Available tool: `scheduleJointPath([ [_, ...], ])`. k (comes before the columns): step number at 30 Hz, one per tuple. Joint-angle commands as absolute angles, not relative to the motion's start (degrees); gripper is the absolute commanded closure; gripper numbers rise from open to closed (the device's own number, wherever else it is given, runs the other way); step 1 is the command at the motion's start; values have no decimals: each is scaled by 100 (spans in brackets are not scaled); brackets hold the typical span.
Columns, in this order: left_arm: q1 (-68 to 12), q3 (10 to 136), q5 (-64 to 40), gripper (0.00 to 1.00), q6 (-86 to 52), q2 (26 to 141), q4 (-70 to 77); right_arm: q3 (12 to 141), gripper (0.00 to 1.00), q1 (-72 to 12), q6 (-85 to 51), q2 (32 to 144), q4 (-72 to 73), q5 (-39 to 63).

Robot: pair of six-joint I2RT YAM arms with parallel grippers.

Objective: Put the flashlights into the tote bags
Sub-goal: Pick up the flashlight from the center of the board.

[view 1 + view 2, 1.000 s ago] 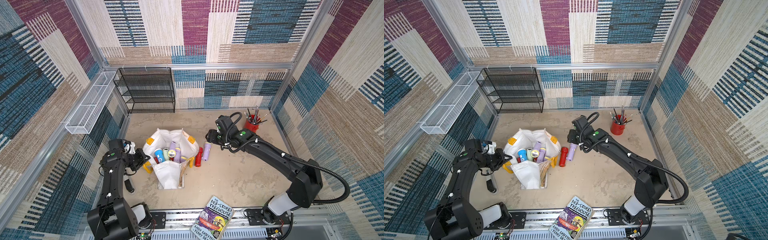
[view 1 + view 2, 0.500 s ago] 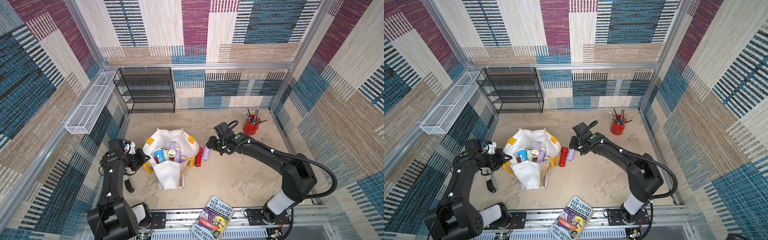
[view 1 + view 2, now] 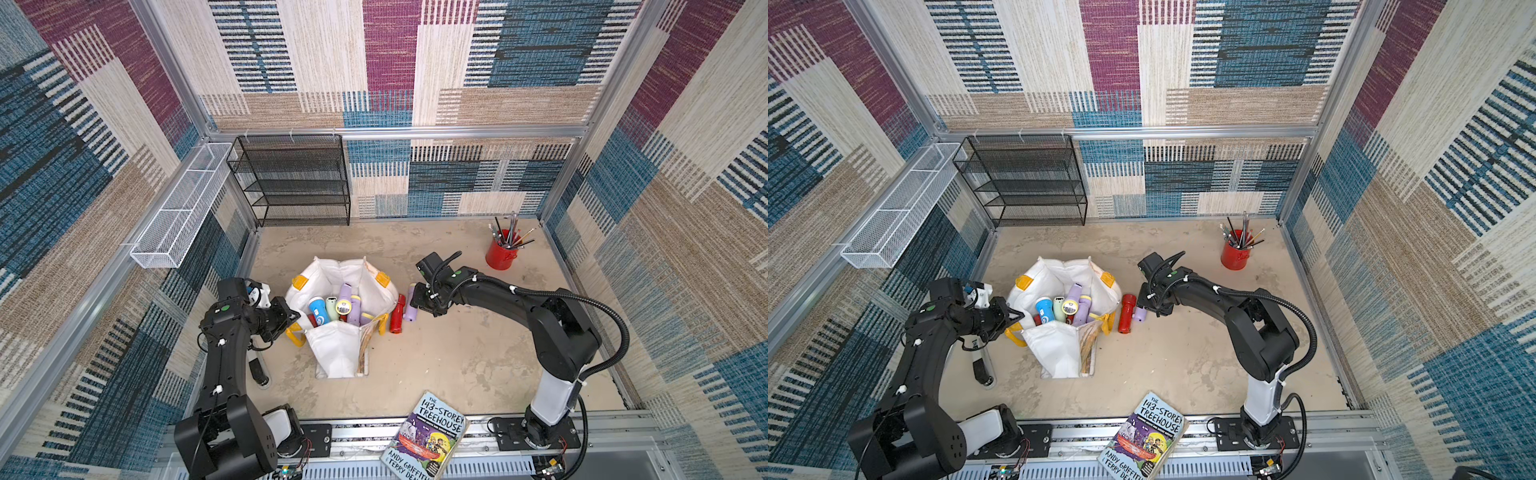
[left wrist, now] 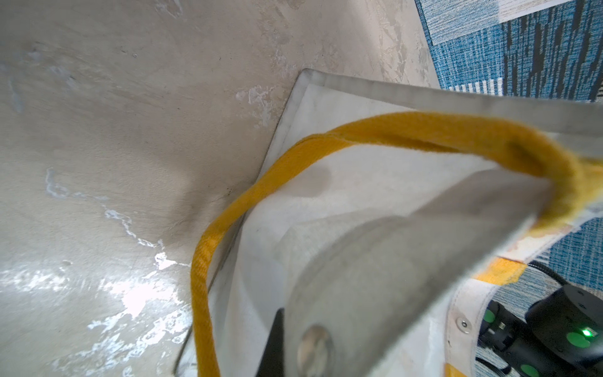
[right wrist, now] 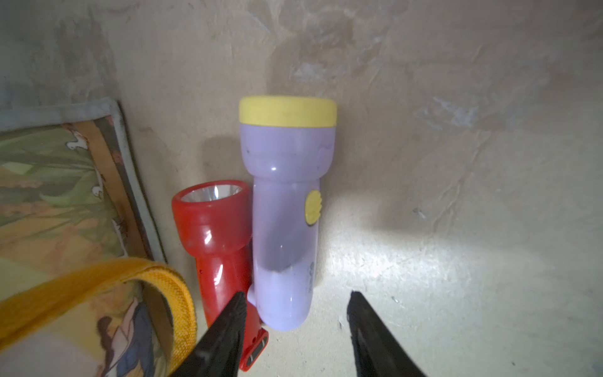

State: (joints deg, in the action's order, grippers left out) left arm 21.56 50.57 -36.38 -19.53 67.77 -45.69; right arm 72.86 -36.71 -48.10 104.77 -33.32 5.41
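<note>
The white tote bag [image 3: 332, 353] [image 3: 1059, 349] with yellow handles [image 4: 228, 222] stands open left of centre, and several flashlights [image 3: 328, 307] lie inside it. My left gripper [image 3: 291, 318] [image 3: 1013, 318] [image 4: 287, 342] is shut on the bag's rim and holds it open. A red flashlight [image 3: 397, 318] [image 5: 212, 222] and a lilac flashlight [image 3: 410, 303] [image 3: 1139, 314] [image 5: 287, 196] lie side by side on the floor right of the bag. My right gripper [image 3: 419, 301] [image 5: 295, 313] is open, with its fingers on either side of the lilac one's tail end.
A black wire rack [image 3: 291, 183] stands at the back left, beside a white mesh basket [image 3: 178, 212] on the left wall. At the back right is a red cup [image 3: 500, 253] of pencils. A book [image 3: 428, 436] lies on the front edge, and a dark tube [image 3: 258, 370] beside my left arm.
My right gripper has come down and forward to the lilac flashlight's tail, and its jaws have narrowed. The left arm and the bag have not moved.
</note>
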Motion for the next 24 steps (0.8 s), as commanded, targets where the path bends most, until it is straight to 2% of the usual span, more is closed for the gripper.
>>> scheduleJointPath([
  [1, 2153, 5076, -3699, 100, -1925, 6756, -4626, 7376, 47, -3719, -4877, 10598, -3454, 420],
  [24, 2153, 5073, -3744, 100, -1916, 6746, -4627, 8104, 48, -3858, -4331, 11437, -4047, -6],
])
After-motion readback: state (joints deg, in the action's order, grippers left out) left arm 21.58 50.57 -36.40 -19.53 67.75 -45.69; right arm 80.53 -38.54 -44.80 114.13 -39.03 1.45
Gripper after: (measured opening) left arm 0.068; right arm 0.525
